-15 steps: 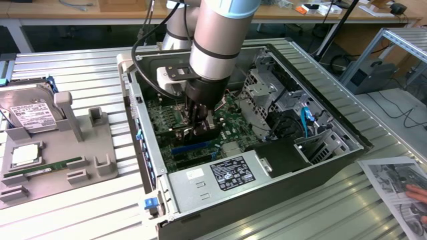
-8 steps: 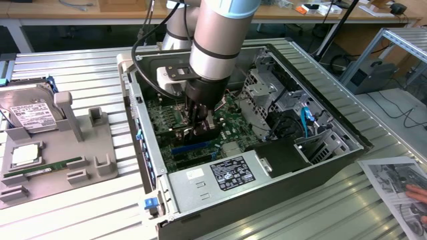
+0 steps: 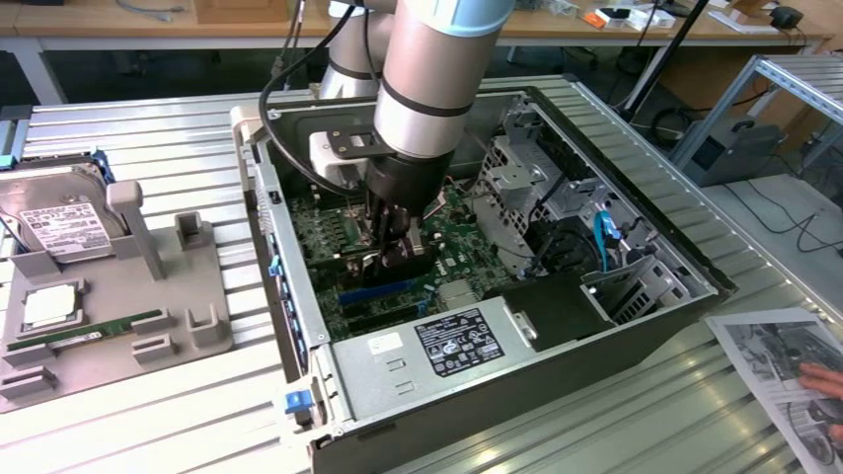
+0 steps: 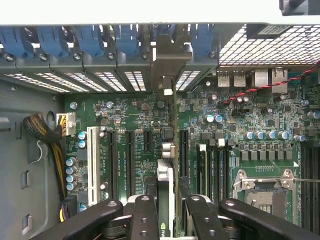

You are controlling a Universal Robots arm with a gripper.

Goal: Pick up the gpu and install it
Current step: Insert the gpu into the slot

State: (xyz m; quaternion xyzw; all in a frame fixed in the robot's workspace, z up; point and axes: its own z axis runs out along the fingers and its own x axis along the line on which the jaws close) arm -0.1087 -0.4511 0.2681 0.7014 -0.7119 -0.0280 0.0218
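While it hangs low over the motherboard (image 4: 240, 120), the hand (image 4: 168, 207) pinches the gpu (image 4: 165, 175), apparently edge-on.

Ribbed metal table (image 3: 172, 420), matt black tool (image 4: 167, 202) (plastic, seemingly), sheet-metal case (image 3: 382, 395), paper sheet (image 3: 771, 365)

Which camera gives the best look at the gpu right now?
The wrist view: the gpu sits edge-on between the fingers of the hand, parallel to the motherboard slots. The exterior view shows its dark face below the hand, partly hidden, inside the open computer case.
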